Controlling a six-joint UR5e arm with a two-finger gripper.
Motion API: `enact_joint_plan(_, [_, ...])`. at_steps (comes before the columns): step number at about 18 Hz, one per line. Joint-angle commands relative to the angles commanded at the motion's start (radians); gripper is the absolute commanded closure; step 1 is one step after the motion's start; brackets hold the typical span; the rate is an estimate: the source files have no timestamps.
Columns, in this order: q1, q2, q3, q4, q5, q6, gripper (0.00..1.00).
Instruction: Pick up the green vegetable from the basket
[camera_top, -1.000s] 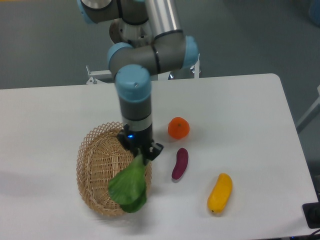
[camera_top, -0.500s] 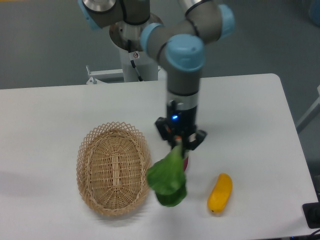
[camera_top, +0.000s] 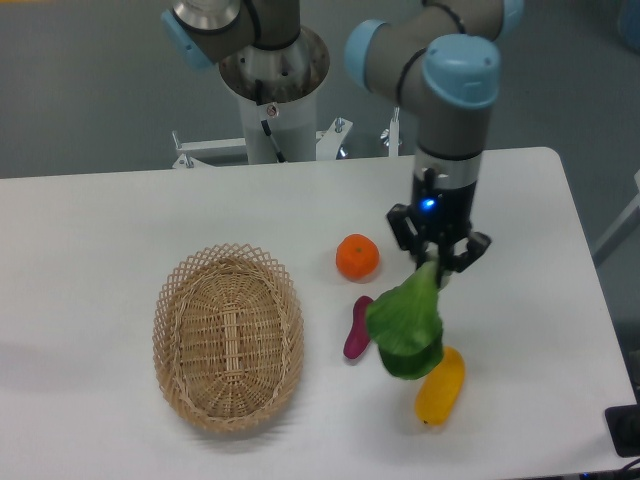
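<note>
- My fingers pinch the green vegetable by its stalk.
- It hangs well right of the basket, overlapping the yellow fruit.

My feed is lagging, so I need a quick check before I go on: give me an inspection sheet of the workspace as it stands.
Surface: white table, no spills seen.
Job's things: green vegetable hangs from the hand, clear of the basket; basket looks empty.
Clutter: orange fruit, purple eggplant piece and yellow fruit lie on the table right of the basket.
Grippers: hand shut on the vegetable's stalk end, leaves dangling over the yellow fruit.
Cables: a black cable at the table's front right corner.
Surroundings: grey floor; arm's base pedestal behind the table.
</note>
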Motion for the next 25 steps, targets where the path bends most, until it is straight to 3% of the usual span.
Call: enact_joint_plan(25, [0.006,-0.005,0.012,-0.003,0.017,0.023,0.77])
